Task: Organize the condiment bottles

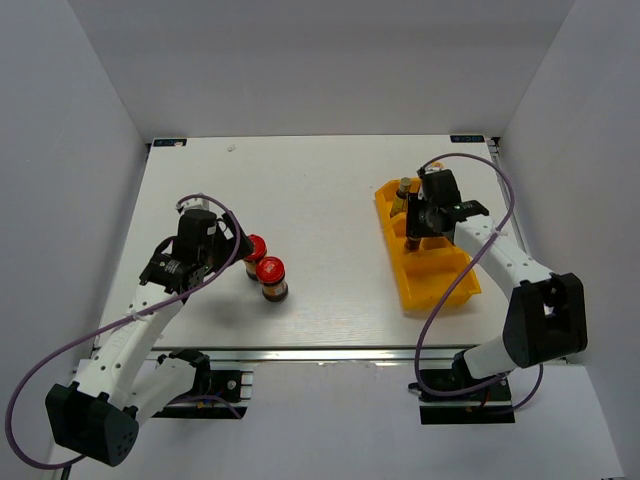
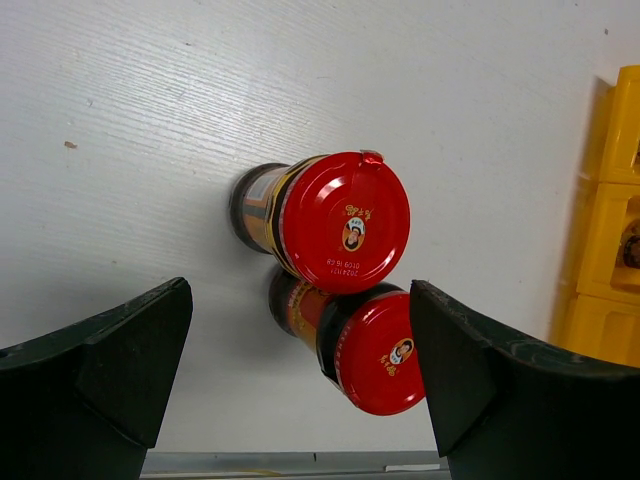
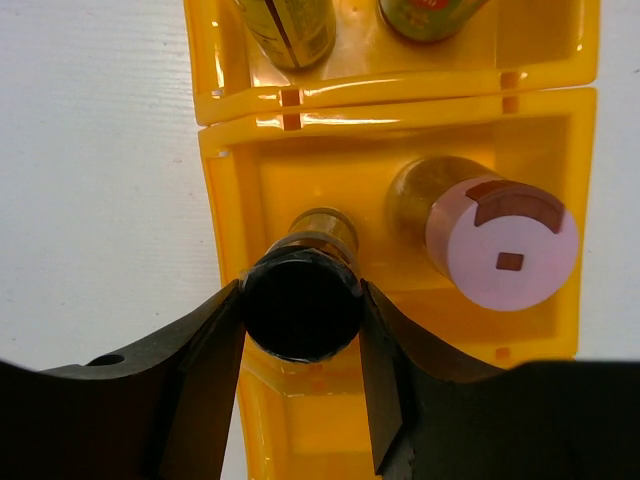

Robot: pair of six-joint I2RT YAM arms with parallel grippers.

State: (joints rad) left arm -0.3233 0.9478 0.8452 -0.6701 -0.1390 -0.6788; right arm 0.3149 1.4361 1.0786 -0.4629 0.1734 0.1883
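Note:
Two squat red-lidded dark jars stand side by side on the table, one (image 1: 256, 246) farther and one (image 1: 272, 277) nearer. In the left wrist view they are the upper jar (image 2: 345, 220) and the lower jar (image 2: 380, 350). My left gripper (image 2: 298, 300) is open just above them, its jaws wide to either side; it also shows in the top view (image 1: 236, 258). My right gripper (image 3: 303, 310) is shut on the dark grey-topped shaker (image 3: 303, 300) in the yellow tray's middle compartment, beside the pink-capped bottle (image 3: 500, 245). Two slim bottles (image 3: 290, 25) (image 3: 430, 12) stand in the far compartment.
The yellow three-compartment tray (image 1: 440, 285) lies at the right of the table, its near compartment holding nothing; its edge shows in the left wrist view (image 2: 605, 250). White walls enclose the table on three sides. The table's front rail (image 1: 330, 352) runs just below the jars.

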